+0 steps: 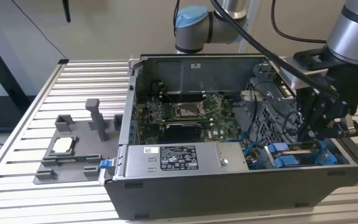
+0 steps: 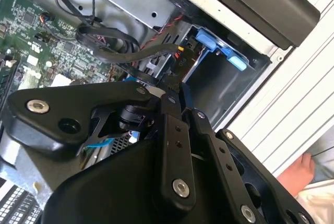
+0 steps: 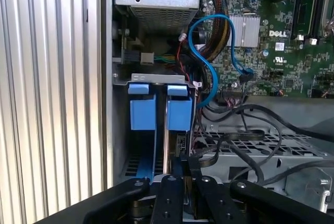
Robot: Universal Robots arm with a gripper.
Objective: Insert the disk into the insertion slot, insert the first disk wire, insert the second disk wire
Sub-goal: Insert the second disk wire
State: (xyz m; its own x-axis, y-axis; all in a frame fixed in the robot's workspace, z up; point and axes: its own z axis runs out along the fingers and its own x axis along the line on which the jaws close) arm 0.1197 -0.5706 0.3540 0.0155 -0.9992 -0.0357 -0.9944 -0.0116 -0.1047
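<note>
Now pincer [image 3: 185, 167] above disk [image 3: 166, 110], blue carrier seated

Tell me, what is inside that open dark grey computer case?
Inside the dark grey computer case sit a green circuit board, a grey labelled box, bundled cables and blue plastic carriers. The black gripper covers what lies beneath it.

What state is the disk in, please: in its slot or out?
In: the disk, by its blue carrier, sits inside the corner bay near the gripper.
</note>
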